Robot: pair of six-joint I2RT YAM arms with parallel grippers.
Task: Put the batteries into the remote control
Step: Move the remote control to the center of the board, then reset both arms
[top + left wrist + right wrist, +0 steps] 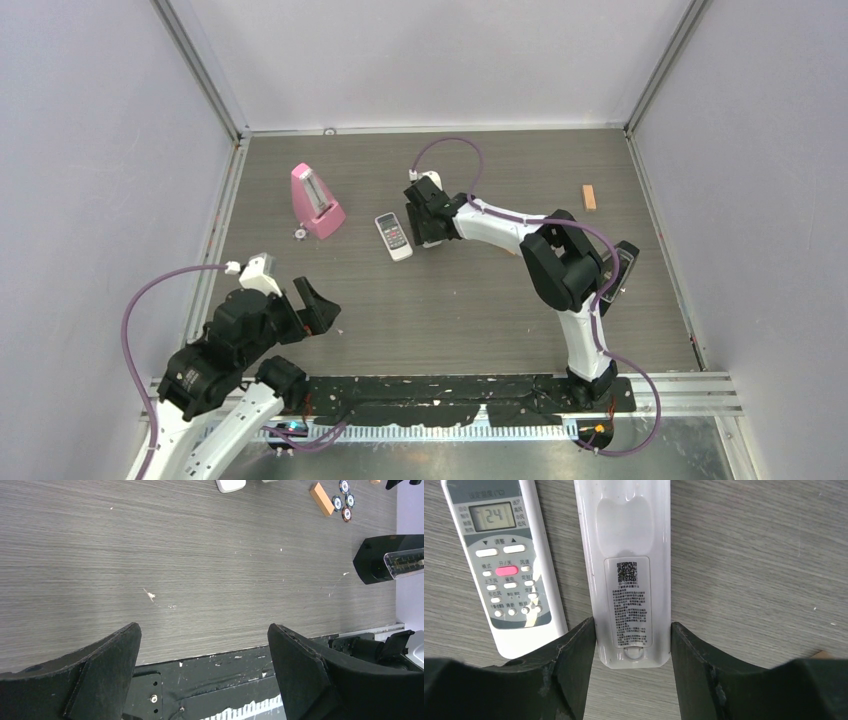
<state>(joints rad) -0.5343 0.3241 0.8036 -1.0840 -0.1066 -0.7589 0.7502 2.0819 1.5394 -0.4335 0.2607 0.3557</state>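
- Remote control (631, 580): flat on table (450, 310), far-centre, under R gripper (633, 645). Near end sits between the two fingers (574, 670); both lie flush vs its long sides, but are opening to let go of it. Body runs straight away from the wrist cam.
- Look: long, slim, white, back side up. Moulded cover outline toward far end. Nearer: white label (626, 600) w/ QR code + small print (not legible). Small round detail at the rounded near end.
- Neighbour: 2nd remote (504, 565), shorter, wider, face up, display reads "24", one pink button, rest white. Lies just beside the remote control on wrist-view left, roughly parallel, thin strip of table between. Finger on that side is close to its near corner; contact can't tell.
- Other side of remote control: bare woodgrain.
- L gripper (202, 630): fingers wide apart, nothing between, above near-left table by the taped front edge.
- Elsewhere: pink metronome (317, 200) far-left, well apart; wooden block (589, 197) far-right; round chips (345, 500) beside the block.
- Open tabletop between the two arms.
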